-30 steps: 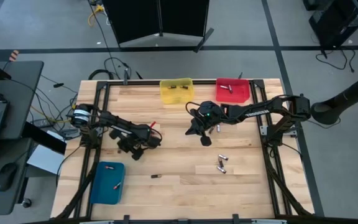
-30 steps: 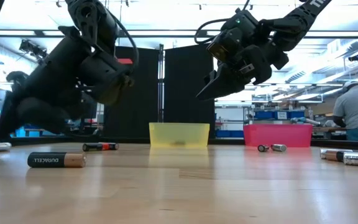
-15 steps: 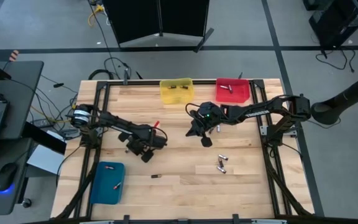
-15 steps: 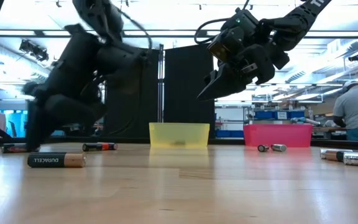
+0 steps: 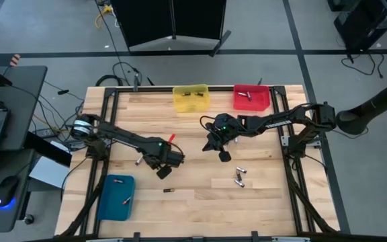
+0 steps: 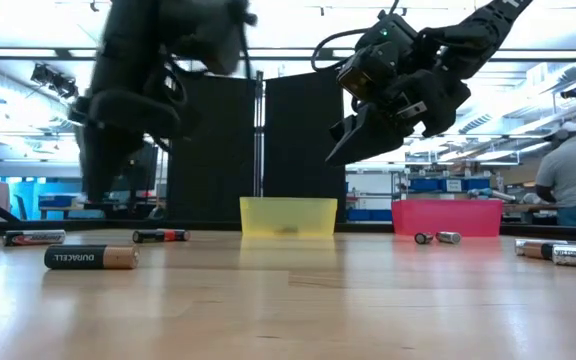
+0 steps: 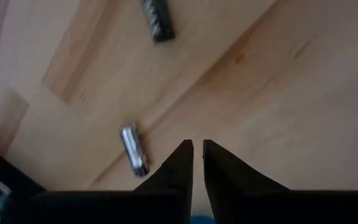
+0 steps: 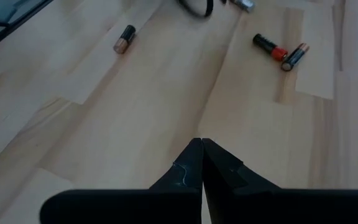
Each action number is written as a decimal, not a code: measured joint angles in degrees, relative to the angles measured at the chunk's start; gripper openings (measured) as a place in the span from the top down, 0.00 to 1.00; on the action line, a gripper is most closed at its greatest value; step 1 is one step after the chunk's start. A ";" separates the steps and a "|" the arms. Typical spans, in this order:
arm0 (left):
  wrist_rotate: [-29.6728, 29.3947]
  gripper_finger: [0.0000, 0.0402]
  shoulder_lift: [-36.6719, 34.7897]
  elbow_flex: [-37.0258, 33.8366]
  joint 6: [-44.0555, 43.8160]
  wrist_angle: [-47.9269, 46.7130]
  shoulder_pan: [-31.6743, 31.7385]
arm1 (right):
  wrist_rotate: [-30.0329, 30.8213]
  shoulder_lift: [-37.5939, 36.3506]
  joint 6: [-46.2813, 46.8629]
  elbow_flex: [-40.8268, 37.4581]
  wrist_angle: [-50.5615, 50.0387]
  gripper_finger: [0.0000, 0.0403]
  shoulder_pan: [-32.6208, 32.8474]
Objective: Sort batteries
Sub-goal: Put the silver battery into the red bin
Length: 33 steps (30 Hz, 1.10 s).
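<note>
At the left edge of the worktop [image 5: 180, 202], a blue bin [image 5: 116, 197] is lying with two small red-marked batteries [image 5: 125, 200] inside it. To the right of it, the left gripper [image 5: 164, 169] is hanging over the middle of the worktop; its fingers [image 7: 178, 163] are standing with only a narrow slit between them and are holding nothing. A silvery battery [image 7: 133, 149] is lying on the wood just beside these fingers, and a dark battery [image 5: 169, 191] is lying a little beyond the fingertips, toward the front edge. At the far edge a yellow bin [image 5: 191, 98] is standing. Further right, the right gripper [image 5: 224, 154] is hanging above the wood, with its fingers [image 8: 191, 163] pressed together and empty. Two silvery batteries [image 5: 238, 177] are lying near it, on the front-right side of the fingers. At the far right corner a red bin [image 5: 252, 99] is holding batteries too. In the low view, a person [image 6: 574, 180] is sitting in the room behind.
</note>
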 joint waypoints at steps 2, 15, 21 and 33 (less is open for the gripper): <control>0.14 0.88 -2.99 -1.94 -2.66 0.79 -0.74 | 0.00 0.00 -0.25 0.00 0.05 0.97 0.23; 3.93 0.78 -14.81 -16.80 -14.09 10.30 -2.32 | 0.00 0.00 -0.46 0.00 0.42 0.97 0.52; 2.20 0.63 -14.82 -17.96 -14.34 6.67 -2.32 | 0.00 0.00 -0.42 -0.01 0.41 0.97 0.52; 3.10 0.57 -14.84 -24.41 -14.51 14.17 -2.24 | 0.00 0.00 -0.39 0.01 0.49 0.97 0.52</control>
